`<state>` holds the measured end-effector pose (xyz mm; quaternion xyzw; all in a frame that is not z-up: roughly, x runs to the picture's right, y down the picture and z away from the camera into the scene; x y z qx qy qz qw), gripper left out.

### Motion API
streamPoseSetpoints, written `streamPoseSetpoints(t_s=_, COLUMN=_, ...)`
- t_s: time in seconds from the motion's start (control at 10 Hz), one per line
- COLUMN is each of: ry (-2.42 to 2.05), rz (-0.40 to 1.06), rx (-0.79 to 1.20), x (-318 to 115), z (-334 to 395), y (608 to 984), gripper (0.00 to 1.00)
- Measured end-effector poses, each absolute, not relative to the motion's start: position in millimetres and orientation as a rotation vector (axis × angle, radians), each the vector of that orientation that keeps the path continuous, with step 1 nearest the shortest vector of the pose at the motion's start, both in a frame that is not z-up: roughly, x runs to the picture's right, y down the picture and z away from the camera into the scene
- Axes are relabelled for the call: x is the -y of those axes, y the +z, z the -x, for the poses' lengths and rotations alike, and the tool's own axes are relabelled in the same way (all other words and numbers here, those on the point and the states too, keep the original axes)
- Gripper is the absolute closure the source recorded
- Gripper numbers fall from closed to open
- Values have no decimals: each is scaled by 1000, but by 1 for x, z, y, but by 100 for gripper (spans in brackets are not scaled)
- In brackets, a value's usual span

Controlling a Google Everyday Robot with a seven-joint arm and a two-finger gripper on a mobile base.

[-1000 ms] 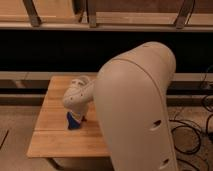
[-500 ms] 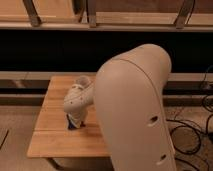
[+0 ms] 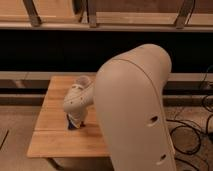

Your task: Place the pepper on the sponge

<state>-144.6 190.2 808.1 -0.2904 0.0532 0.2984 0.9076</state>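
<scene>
Gripper of mine hangs low over the light wooden tabletop, a small dark blue shape at its end; how wide it stands or what it holds, I cannot tell. No pepper shows.

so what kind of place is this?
Probably a robotics lab: a small wooden table, loose cables on the floor, wooden shelving behind. The gripper is down over the table.

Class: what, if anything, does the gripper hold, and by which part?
Cannot be told: the gripper sits low over the table, the arm hiding any hold.
</scene>
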Motion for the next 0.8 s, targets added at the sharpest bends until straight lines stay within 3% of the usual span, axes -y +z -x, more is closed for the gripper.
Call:
streamPoseSetpoints(t_s=0.3, ry=616, rz=599, rx=-110, x=-190, z=144, y=808, gripper=22)
streamPoseSetpoints(t_s=0.8, ry=616, rz=599, rx=-110, x=-190, z=144, y=808, gripper=20)
